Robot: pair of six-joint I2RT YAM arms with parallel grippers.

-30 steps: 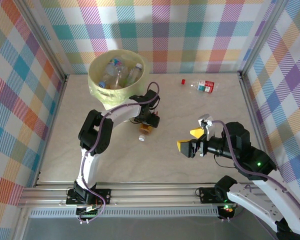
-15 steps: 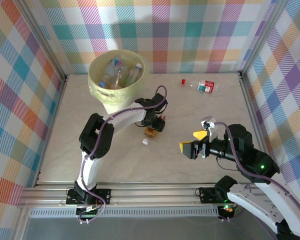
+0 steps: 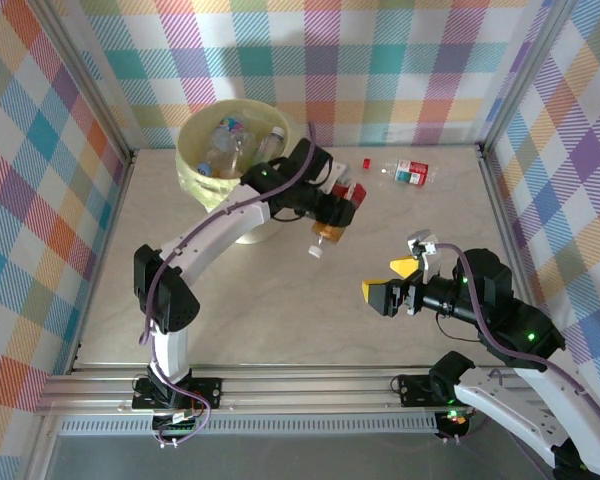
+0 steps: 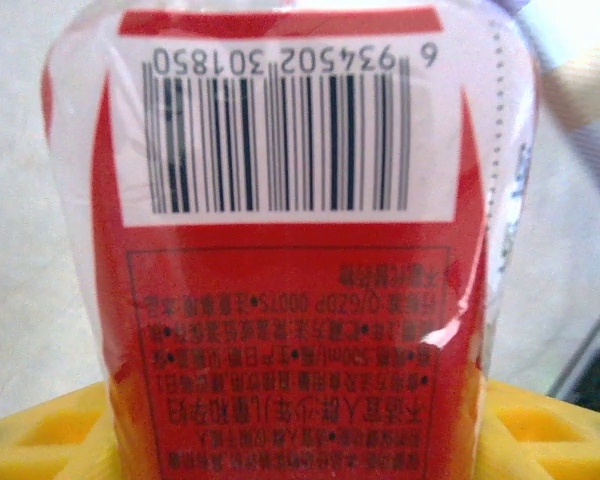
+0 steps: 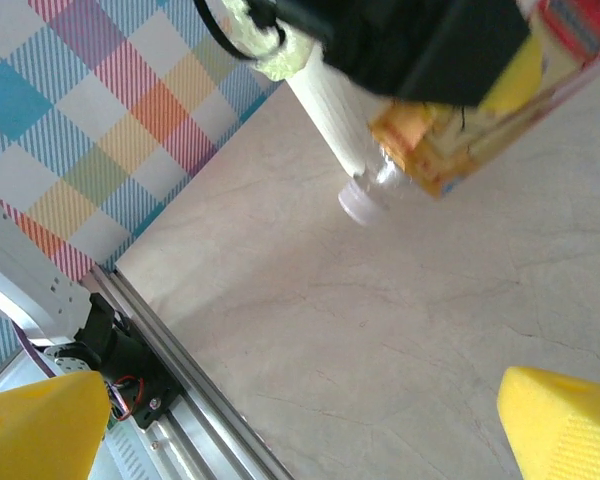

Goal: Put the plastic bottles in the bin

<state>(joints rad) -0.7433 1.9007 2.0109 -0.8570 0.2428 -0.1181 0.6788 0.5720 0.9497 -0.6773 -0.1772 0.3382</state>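
Note:
My left gripper is shut on a plastic bottle with a red label, orange contents and a white cap. It holds the bottle in the air just right of the bin, cap tilted down toward me. The left wrist view has the bottle's red label close up between the yellow fingers. The bin is pale yellow and holds several bottles. Another red-labelled bottle lies on the table at the far right. My right gripper hovers open and empty over the near right table, with the held bottle in its wrist view.
A small red cap sits on the far bottle. Checked walls close the table on three sides. The metal rail runs along the near edge. The bin's white wall stands behind the held bottle.
My left arm has lifted the bottle off the table and carried it up and to the right, beside the bin. The right gripper has barely shifted.

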